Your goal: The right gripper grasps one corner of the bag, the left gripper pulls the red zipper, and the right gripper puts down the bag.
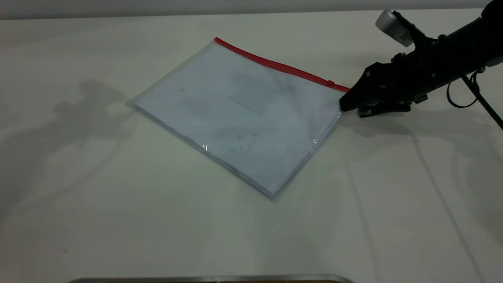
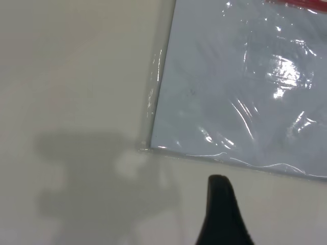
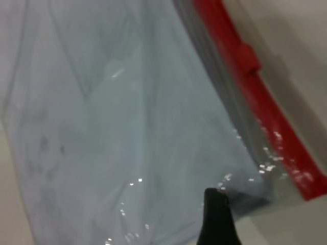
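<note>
The bag (image 1: pixel 243 114) is a clear pouch with white paper inside and lies flat on the table. The red zipper (image 1: pixel 275 65) runs along its far edge, with its slider tab (image 1: pixel 331 82) near the right end. My right gripper (image 1: pixel 342 105) is low on the table at the bag's right corner, just below the zipper's end. In the right wrist view its tip (image 3: pixel 217 193) rests on the clear plastic of that corner, beside the zipper (image 3: pixel 255 97), and the jaws are open. My left gripper (image 2: pixel 218 179) hovers high above the table, facing the bag's left corner (image 2: pixel 149 148); it is out of the exterior view.
The pale table (image 1: pixel 118 220) surrounds the bag. The left arm's shadow (image 1: pixel 90 106) falls left of the bag. A metal edge (image 1: pixel 212 279) runs along the table's near side. The right arm's thin cable (image 1: pixel 483 102) trails behind it.
</note>
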Controlling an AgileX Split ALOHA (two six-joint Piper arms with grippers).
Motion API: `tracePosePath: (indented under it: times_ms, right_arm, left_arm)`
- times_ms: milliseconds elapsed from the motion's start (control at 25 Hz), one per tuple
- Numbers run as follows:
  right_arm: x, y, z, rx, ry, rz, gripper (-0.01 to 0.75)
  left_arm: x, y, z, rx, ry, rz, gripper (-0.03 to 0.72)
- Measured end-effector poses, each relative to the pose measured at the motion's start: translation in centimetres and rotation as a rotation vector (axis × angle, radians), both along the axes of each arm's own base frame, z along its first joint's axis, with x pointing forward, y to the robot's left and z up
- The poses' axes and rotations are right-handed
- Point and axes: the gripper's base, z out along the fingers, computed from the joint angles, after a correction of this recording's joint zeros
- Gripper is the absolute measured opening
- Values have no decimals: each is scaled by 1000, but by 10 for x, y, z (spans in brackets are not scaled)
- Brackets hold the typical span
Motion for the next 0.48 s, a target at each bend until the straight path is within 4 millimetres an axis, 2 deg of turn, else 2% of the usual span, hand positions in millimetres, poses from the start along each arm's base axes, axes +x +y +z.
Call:
tracePosePath:
  times_ms: [320, 400, 480]
  right_arm:
    - [-3, 8, -13, 135, -12, -16, 570]
    - [-2, 8, -14, 141, -20, -24, 543]
    - [-1, 8, -13, 142, -29, -25, 484]
  left_arm:
    - [0, 0, 0, -6, 4, 9, 565]
    - [0, 0, 0, -7, 5, 12, 565]
    - [0, 0, 0, -8, 5, 12, 565]
